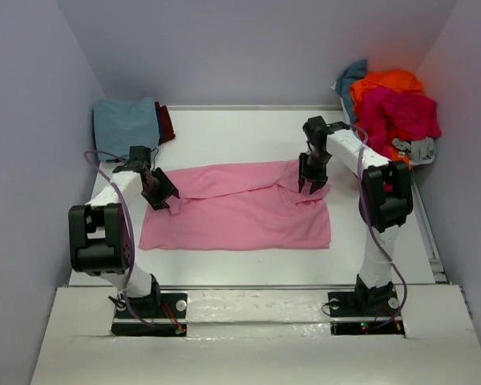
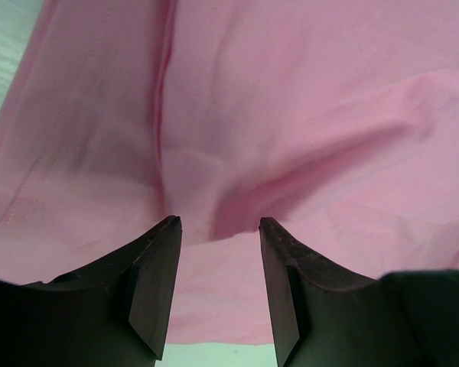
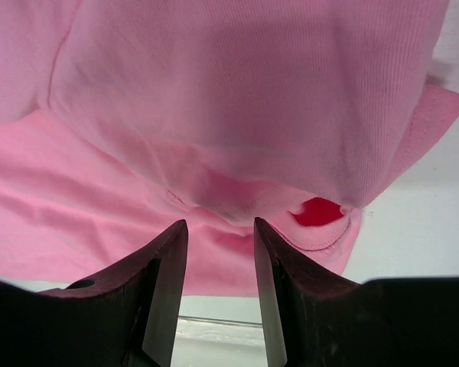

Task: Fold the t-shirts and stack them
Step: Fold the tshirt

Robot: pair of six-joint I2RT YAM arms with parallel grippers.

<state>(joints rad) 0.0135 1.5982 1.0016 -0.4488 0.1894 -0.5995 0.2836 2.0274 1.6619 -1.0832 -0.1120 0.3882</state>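
Pink cloth fills most of what you see: the light pink t-shirt (image 1: 236, 212) lies spread across the middle of the white table (image 1: 240, 132), its far edge turned over toward you in a loose fold. Your left gripper (image 1: 162, 195) sits at the shirt's left end and your right gripper (image 1: 313, 186) at its far right corner, where the cloth is rucked up. In both wrist views the fingers stand apart with pink fabric gathered at the gap; you cannot tell whether either one actually pinches it. Near the right gripper the shaded inside of the shirt shows red through a small opening in the cloth.

At the far left a folded teal-blue t-shirt (image 1: 127, 124) rests with a dark red one (image 1: 167, 122) just beside it. At the far right lie the heaped t-shirts: orange (image 1: 389, 83), magenta (image 1: 401, 112), teal (image 1: 351, 78) and grey (image 1: 417, 150).
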